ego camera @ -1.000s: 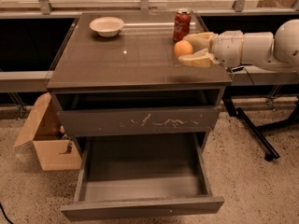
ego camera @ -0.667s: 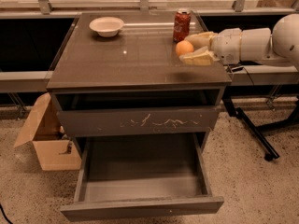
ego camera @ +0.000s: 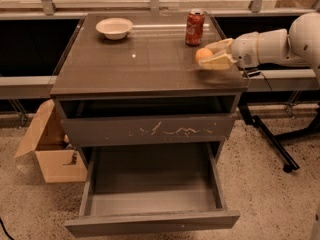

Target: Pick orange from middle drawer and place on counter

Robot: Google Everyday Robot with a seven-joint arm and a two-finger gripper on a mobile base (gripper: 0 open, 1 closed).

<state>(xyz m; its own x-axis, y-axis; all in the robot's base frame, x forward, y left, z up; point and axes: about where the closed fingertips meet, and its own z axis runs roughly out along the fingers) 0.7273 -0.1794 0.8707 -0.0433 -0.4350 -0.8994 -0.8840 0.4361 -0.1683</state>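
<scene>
The orange [ego camera: 202, 54] sits between the two pale fingers of my gripper [ego camera: 205, 56], just above the right side of the counter [ego camera: 135, 69]. The gripper is shut on it, one finger [ego camera: 220, 45] behind the fruit and one in front. The white arm [ego camera: 265, 46] reaches in from the right. I cannot tell whether the orange touches the slab. The middle drawer [ego camera: 150, 223], with a plain front, is pulled fully out at the bottom and its grey inside holds nothing.
A red soda can [ego camera: 194, 27] stands just behind the orange. A white bowl [ego camera: 114, 28] sits at the counter's back left. The drawer with pale scratches [ego camera: 150, 130] is above the open one. A cardboard box [ego camera: 50, 149] lies on the floor at left.
The gripper and the orange have shifted a little to the right and toward the counter's front edge. Nothing else has moved.
</scene>
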